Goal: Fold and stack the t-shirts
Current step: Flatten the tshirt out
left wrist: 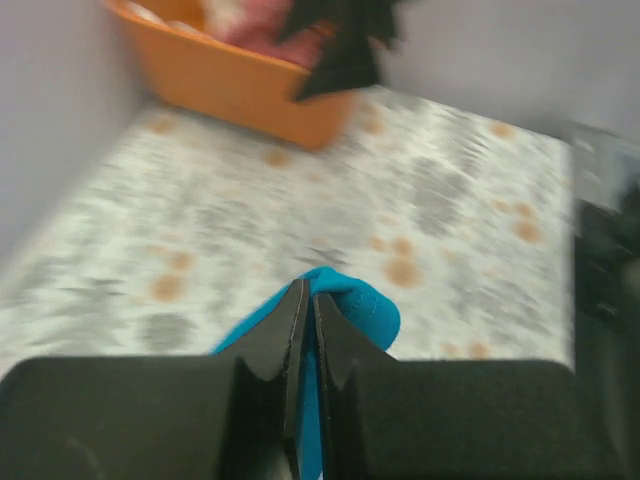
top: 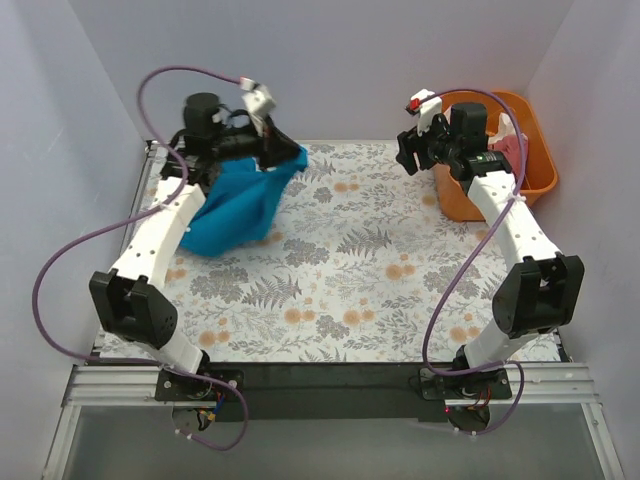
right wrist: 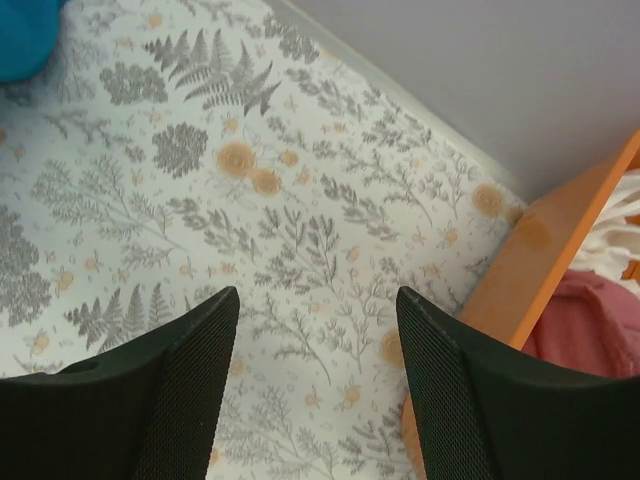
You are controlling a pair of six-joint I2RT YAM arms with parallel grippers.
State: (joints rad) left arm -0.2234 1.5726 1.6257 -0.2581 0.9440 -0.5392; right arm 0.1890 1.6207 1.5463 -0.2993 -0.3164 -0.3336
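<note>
- Between the tips of left tool (left wrist: 308,292), clamped tight: small fold of teal t-shirt (top: 240,205), rest hangs bunched below. Thin grip, could slip.
- Right tool (right wrist: 318,300) wide open, empty; pink t-shirt (right wrist: 590,322) & cream t-shirt (right wrist: 618,232) just right of it in tub (right wrist: 530,270). May clip rim.

Three t-shirts are in view: one teal-blue t-shirt (top: 238,208), one pink-red t-shirt (right wrist: 590,330) and one cream-white t-shirt (right wrist: 612,235). There is one orange tub (top: 458,198) and one flower-printed surface (top: 350,270). Two arms are there, the left arm (top: 160,225) and the right arm (top: 515,225), each ending in one two-fingered pincer, which makes two: the left pincer (left wrist: 308,300) and the right pincer (right wrist: 315,300).
</note>
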